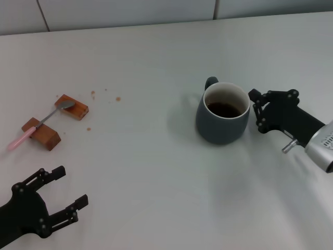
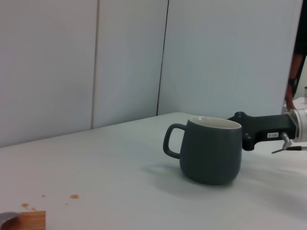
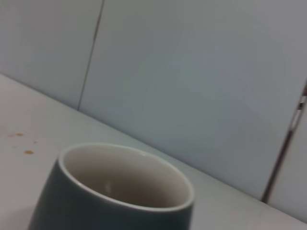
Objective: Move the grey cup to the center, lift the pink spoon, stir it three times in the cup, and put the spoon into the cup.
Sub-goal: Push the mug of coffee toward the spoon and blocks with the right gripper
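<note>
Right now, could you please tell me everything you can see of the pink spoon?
The pink spoon is slim, with a pale pink handle and a silver metal neck and bowl. It lies bridged across two brown wooden blocks, bowl on the farther block, handle end jutting past the nearer one. It sits on the robot's left of the white table; neither gripper touches it.

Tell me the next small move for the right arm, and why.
Probably ease the right gripper to the left so its closed fingers push the grey cup that way. It sits just beside the cup on the robot's right, not gripping it, and the cup is off-center to the right. The pink spoon lies across two wooden blocks, near the open left gripper.
</note>
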Available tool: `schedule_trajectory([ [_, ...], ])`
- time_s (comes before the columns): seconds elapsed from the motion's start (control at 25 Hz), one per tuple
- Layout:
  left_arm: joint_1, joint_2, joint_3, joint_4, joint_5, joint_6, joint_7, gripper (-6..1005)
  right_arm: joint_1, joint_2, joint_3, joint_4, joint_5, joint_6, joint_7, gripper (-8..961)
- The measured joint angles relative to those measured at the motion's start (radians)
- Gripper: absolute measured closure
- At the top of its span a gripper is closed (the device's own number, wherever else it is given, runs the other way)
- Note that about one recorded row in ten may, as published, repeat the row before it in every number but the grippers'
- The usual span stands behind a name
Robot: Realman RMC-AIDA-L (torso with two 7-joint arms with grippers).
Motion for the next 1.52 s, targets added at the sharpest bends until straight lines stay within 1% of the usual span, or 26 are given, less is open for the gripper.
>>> schedule_trajectory([
  [0.04,0.0,0.0,-0.005,0.0,0.0,0.0,-0.001,159,0.014,0.0,-0.006,0.015,-0.001,0.017,-0.009,932],
  [0.12,-0.001,0.0,-0.007,0.0,0.0,0.0,-0.001,159,0.02,0.0,-0.009,0.02,-0.001,0.022,-0.011,932],
  [0.2,-0.004,-0.001,-0.01,0.0,0.0,0.002,-0.004,159,0.042,0.001,-0.01,0.065,-0.001,0.045,-0.017,932],
  [0.32,-0.007,0.0,-0.015,0.0,0.0,0.006,-0.006,159,0.047,0.001,-0.011,0.077,-0.001,0.051,-0.018,932],
  [0.44,-0.011,0.0,-0.015,0.0,0.0,0.012,-0.008,159,0.075,0.003,-0.006,0.131,-0.001,0.088,-0.019,932],
  [0.48,-0.011,0.0,-0.015,0.0,0.0,0.012,-0.008,159,0.075,0.003,-0.006,0.131,-0.001,0.088,-0.019,932],
  [0.52,-0.012,0.0,-0.015,0.0,0.0,0.015,-0.008,158,0.092,0.003,0.0,0.161,0.0,0.107,-0.019,932],
  [0.56,-0.012,0.001,-0.016,0.0,0.0,0.018,-0.008,158,0.092,0.003,0.0,0.161,0.0,0.107,-0.019,932],
  [0.64,-0.013,0.002,-0.016,0.0,0.0,0.026,-0.008,158,0.125,0.005,0.008,0.201,0.006,0.147,-0.019,932],
  [0.68,-0.013,0.002,-0.016,0.0,0.0,0.028,-0.008,158,0.125,0.005,0.008,0.201,0.006,0.147,-0.019,932],
  [0.8,-0.013,0.003,-0.016,0.0,0.0,0.032,-0.009,158,0.164,0.007,0.02,0.235,0.007,0.189,-0.019,932],
  [0.84,-0.013,0.004,-0.016,0.0,0.0,0.033,-0.009,158,0.19,0.007,0.027,0.254,0.007,0.213,-0.016,932],
  [0.88,-0.013,0.004,-0.016,0.0,0.0,0.033,-0.009,158,0.19,0.007,0.027,0.254,0.007,0.213,-0.016,932],
  [1.0,-0.012,0.004,-0.016,0.0,0.0,0.035,-0.009,158,0.239,0.008,0.034,0.288,0.003,0.258,-0.012,931],
  [1.16,-0.009,0.001,-0.016,0.0,0.0,0.038,-0.009,158,0.27,0.009,0.034,0.316,0.002,0.282,-0.011,931],
  [1.28,-0.009,0.0,-0.016,0.0,0.0,0.039,-0.009,158,0.277,0.009,0.035,0.322,0.001,0.287,-0.01,931],
  [1.4,-0.009,0.0,-0.016,0.0,0.0,0.039,-0.009,158,0.267,0.008,0.05,0.319,0.003,0.282,-0.01,931],
  [1.44,-0.006,-0.002,-0.016,0.0,0.0,0.042,-0.009,158,0.237,0.005,0.102,0.304,0.005,0.257,-0.008,931],
  [1.48,-0.006,-0.003,-0.016,0.0,0.0,0.043,-0.007,158,0.237,0.005,0.102,0.304,0.005,0.257,-0.008,931],
  [1.52,-0.006,-0.003,-0.016,0.0,0.0,0.043,-0.007,158,0.214,0.002,0.136,0.292,0.005,0.232,-0.007,931],
])
